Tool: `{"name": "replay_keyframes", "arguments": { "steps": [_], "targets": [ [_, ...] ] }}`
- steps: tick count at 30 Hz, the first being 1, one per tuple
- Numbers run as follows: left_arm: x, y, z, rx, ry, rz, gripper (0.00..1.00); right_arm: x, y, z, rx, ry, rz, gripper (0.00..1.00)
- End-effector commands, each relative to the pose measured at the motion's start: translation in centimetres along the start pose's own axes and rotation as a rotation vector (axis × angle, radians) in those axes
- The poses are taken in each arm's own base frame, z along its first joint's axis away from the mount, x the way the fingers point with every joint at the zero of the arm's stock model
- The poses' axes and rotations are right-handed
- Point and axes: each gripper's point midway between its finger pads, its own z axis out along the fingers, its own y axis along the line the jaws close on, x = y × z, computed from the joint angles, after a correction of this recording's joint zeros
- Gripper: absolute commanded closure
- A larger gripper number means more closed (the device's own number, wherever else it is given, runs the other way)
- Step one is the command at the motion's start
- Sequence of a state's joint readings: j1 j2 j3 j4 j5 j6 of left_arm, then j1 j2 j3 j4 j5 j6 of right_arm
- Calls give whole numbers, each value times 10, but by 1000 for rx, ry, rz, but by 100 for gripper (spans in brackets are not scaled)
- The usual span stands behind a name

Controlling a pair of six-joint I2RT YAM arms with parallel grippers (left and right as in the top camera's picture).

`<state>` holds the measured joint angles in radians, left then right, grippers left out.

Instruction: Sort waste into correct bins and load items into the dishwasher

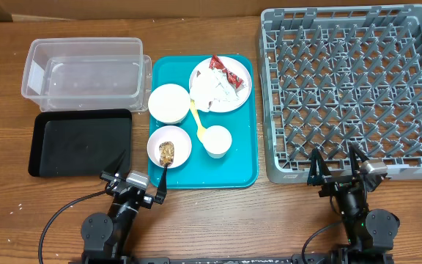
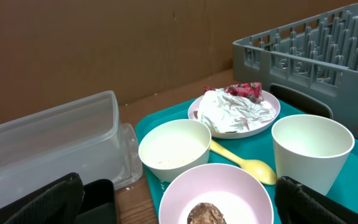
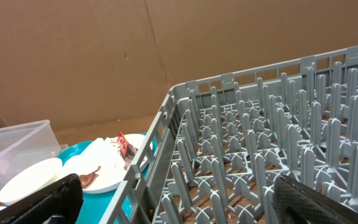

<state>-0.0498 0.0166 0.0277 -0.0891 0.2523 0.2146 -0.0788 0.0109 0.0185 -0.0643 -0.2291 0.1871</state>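
On the teal tray [image 1: 242, 158] sit a white plate [image 1: 239, 94] with a crumpled napkin [image 1: 209, 92] and a red-and-white wrapper [image 1: 226, 72], a bowl with rice bits [image 1: 168, 103], a bowl with a brown chunk [image 1: 169, 147], a white cup [image 1: 217, 141] and a yellow spoon [image 1: 198, 121]. My left gripper [image 1: 136, 180] is open and empty just in front of the brown-chunk bowl [image 2: 241, 186]. My right gripper [image 1: 338, 170] is open and empty at the front edge of the grey rack [image 1: 354, 88], which also shows in the right wrist view [image 3: 260, 155].
A clear tub [image 1: 83, 70] stands at the back left, with a black tray [image 1: 79, 143] in front of it. The rack holds nothing. A brown cardboard wall runs behind the table.
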Motion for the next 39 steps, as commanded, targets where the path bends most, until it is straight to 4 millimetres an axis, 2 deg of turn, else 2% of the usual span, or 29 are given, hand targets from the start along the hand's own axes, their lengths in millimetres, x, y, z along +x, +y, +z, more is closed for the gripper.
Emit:
{"name": "replay_keyframes", "arguments": {
  "steps": [1, 39],
  "targets": [
    [1, 4, 0, -20, -4, -12, 0, 2, -4, 0, 18, -6, -2, 0],
    [2, 7, 0, -38, 1, -9, 0, 2, -4, 0, 18, -6, -2, 0]
  ]
}}
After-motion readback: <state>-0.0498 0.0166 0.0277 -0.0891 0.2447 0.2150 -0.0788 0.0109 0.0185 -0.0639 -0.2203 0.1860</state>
